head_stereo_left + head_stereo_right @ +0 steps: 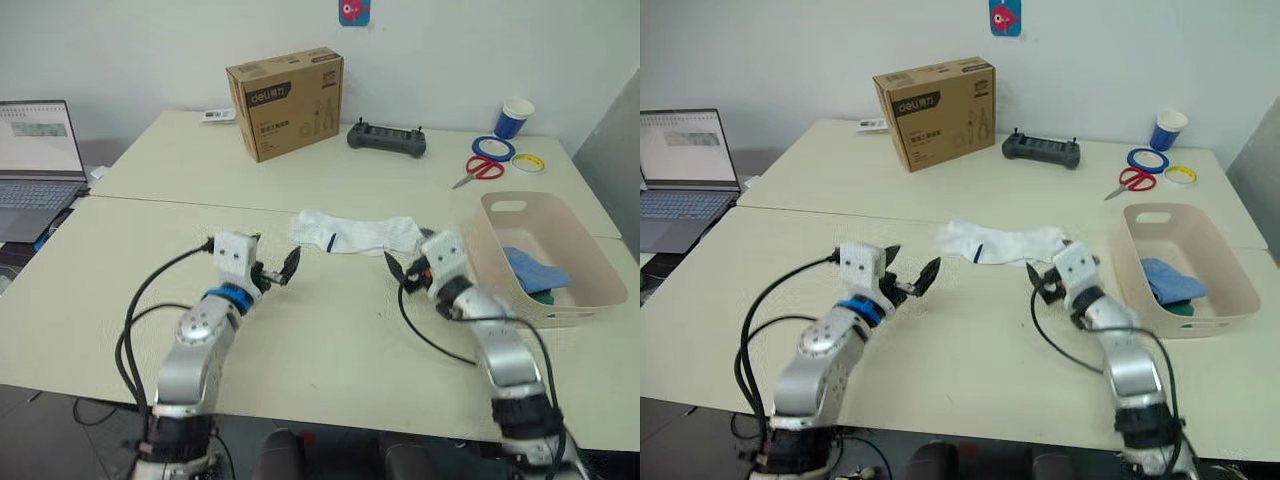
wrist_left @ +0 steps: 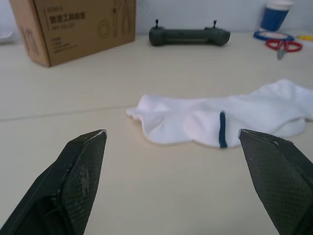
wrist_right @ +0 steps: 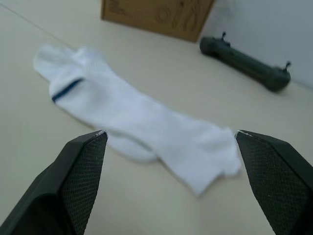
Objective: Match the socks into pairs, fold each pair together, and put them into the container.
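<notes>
Both black 2-fingered grippers hover spread wide, left (image 1: 275,271) at 7 o'clock, right (image 1: 408,268) at 4 o'clock of the white fabric socks (image 1: 355,233); pale pink plastic container (image 1: 590,268) at 3 o'clock holds a light blue sock (image 1: 535,268).

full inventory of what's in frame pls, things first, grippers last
white fabric socks with a dark stripe: look like two overlapped, table centre
pale pink plastic basin: 1, table's right side
light blue sock: at least 1, inside basin, over something dark green
brown cardboard box: 1, far side
dark grey handheld controller: 1, right of box
red-handled scissors: 1, far right
tape rings: 2, blue and yellow
blue paper cup: 1
laptop: 1, far left
left gripper: open, empty
right gripper: open, empty
</notes>
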